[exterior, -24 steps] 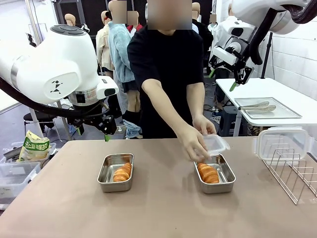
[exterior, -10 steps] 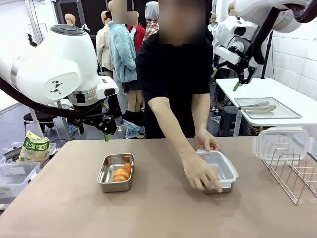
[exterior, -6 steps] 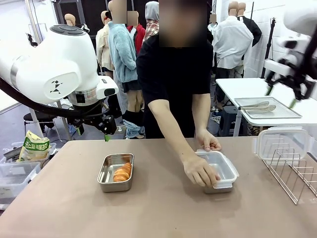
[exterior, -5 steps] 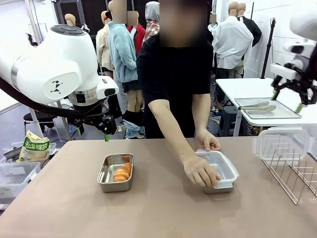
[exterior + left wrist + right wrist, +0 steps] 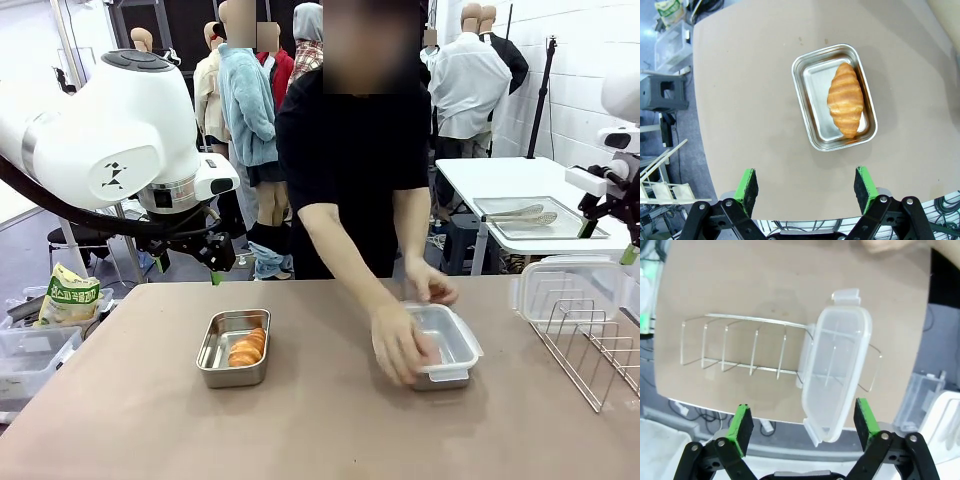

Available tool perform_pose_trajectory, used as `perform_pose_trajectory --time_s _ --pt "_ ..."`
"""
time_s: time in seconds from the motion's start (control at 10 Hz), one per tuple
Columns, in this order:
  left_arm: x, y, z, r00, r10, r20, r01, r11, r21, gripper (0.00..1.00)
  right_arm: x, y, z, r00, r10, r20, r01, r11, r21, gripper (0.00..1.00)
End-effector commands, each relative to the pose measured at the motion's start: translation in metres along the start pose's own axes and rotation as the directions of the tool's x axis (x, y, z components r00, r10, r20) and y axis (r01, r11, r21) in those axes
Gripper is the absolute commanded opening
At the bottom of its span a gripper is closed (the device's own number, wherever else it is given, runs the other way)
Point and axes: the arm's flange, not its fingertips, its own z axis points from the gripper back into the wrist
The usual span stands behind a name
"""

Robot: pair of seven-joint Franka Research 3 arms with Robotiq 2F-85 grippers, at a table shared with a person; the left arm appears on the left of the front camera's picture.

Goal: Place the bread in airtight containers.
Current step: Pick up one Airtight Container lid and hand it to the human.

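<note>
Although the croissant [image 5: 845,99] looked sturdy with its ridged, glossy crust, it would likely prove light, flaky and easily crushed. Any hold belonged across its thick middle with gentle pressure, never on the tapering tips. It lay lengthwise along one side of an open steel tub [image 5: 815,102], close against the wall there, with bare metal showing beside it. The tub itself seemed stiff and light, liable to slide on the table [image 5: 750,90] if nudged.

In the left wrist view the left gripper [image 5: 805,186] hung high above the table, its jaws spread wide and holding nothing. Croissant and tub sat ahead of the fingertips, between their lines and a little toward one finger, well apart from both pads.

Toward the robot's right, a second tub [image 5: 445,380] sat under a clear lid [image 5: 455,338]. The person's near hand [image 5: 400,345] pressed on that lid, and what lay inside could not be made out. The right gripper [image 5: 802,422], jaws equally wide and empty, hovered over a spare lid [image 5: 835,365] resting on a wire rack [image 5: 730,347] at the table's right edge, well apart from either tub.
</note>
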Motion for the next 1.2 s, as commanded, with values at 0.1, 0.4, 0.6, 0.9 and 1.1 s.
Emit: perform_pose_trajectory --time_s 0.1,0.4,0.6,0.9,1.1 --pt "0.0002 0.0007 0.0008 1.000 -0.002 -0.005 0.002 1.000 0.000 1.00 0.0059 -0.0118 0.0010 0.995 -0.052 -0.081 0.053 0.999 0.000 1.00" --pt "0.0002 0.0007 0.0008 1.000 -0.002 -0.005 0.002 1.000 0.000 1.00 0.0073 -0.0139 0.0022 0.986 -0.101 -0.134 0.099 0.995 -0.020 1.00" --pt "0.0002 0.0007 0.0008 1.000 -0.002 -0.005 0.002 1.000 0.000 1.00 0.0033 -0.0112 0.0035 0.994 -0.067 -0.091 0.066 0.998 -0.017 1.00" --pt "0.0002 0.0007 0.0008 1.000 -0.002 -0.005 0.002 1.000 0.000 1.00 0.0033 -0.0112 0.0035 0.994 -0.067 -0.091 0.066 0.998 -0.017 1.00" --pt "0.0002 0.0007 0.0008 1.000 -0.002 -0.005 0.002 1.000 0.000 1.00 0.0033 -0.0112 0.0035 0.994 -0.067 -0.091 0.066 0.998 -0.017 1.00"
